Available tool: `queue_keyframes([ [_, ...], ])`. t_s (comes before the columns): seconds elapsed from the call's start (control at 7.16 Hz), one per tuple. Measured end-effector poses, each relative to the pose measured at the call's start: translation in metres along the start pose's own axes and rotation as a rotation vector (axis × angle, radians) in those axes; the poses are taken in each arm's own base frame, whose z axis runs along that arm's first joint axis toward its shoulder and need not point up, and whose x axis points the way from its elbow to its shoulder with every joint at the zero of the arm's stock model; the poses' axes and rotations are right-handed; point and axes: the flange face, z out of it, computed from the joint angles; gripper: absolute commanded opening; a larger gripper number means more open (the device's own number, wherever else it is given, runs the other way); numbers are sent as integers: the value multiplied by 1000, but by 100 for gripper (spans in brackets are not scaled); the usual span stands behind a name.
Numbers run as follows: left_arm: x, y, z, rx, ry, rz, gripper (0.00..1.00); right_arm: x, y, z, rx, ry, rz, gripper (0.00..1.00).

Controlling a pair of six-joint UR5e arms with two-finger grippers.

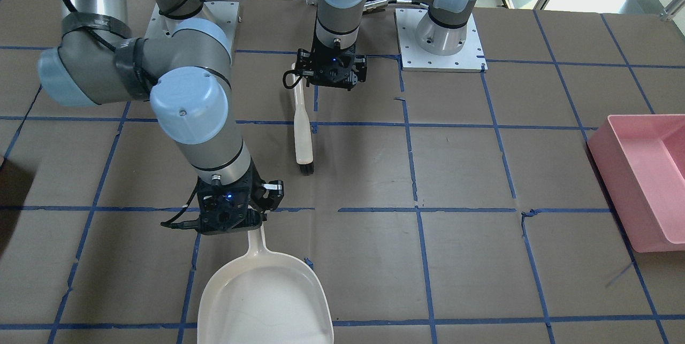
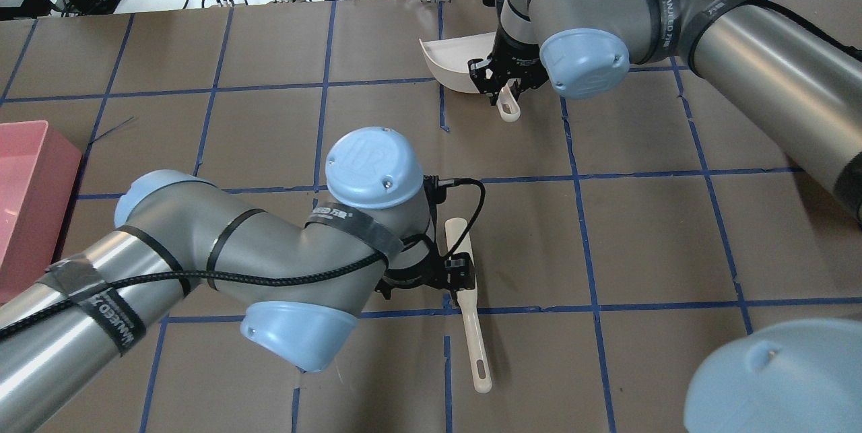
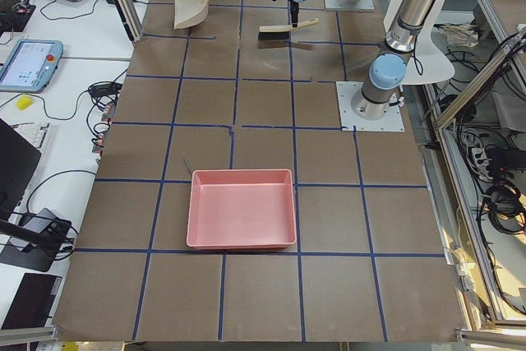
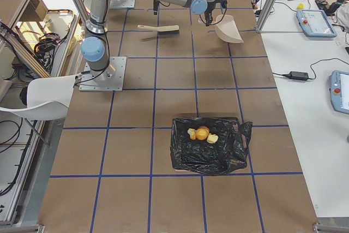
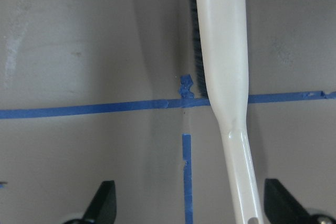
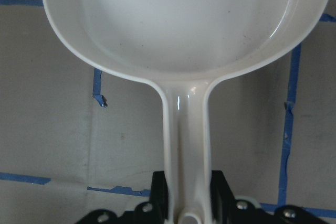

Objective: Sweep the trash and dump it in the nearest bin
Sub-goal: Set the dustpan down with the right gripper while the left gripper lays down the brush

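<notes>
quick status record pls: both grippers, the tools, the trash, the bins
left gripper: open, fingers well above the brush handle, not gripping it
right gripper: shut on the dustpan handle
brush: lying flat on the table
dustpan: empty
trash: three scraps, all inside the black-lined bin
pink bin: empty
task state: trash already binned, none seen on the table
</notes>
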Motion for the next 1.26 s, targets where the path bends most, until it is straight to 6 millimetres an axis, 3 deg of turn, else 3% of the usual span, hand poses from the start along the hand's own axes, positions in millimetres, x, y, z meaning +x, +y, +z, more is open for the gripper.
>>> queue_keyframes([
  [0.56,-70,-39,-65,52,24,-22,100,-63,32,23,-41,29,8,0],
  [0.84,-106,-57,-84,61,-18,-3,100,-76,38,29,-40,33,30,1],
  [1.26,-123,-64,-91,67,-43,10,100,-81,38,43,-43,35,64,3],
])
